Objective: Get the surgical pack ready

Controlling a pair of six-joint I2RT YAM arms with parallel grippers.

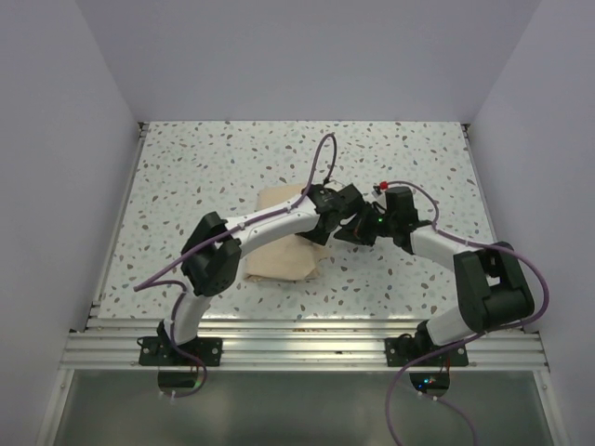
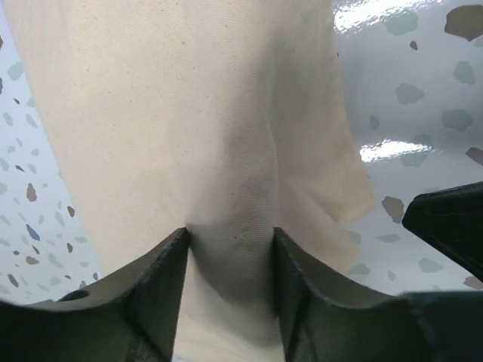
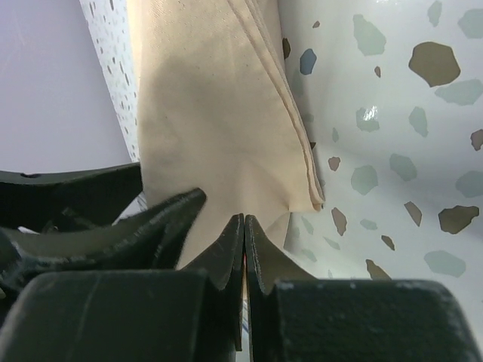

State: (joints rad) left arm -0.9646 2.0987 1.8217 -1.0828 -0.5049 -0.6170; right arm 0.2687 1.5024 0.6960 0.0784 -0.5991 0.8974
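Observation:
The surgical pack is a tan-beige cloth, partly folded, lying on the speckled table left of centre. My left gripper is at the pack's right side, its fingers closing on a raised ridge of the cloth. My right gripper sits right beside it, jaws shut on nothing. In the right wrist view, layered cloth edges lie along the table. The tray and the pouch are out of view.
The speckled table is bounded by white walls at the back and both sides. A metal rail runs along the near edge. The two grippers are almost touching; the right one's finger shows in the left wrist view.

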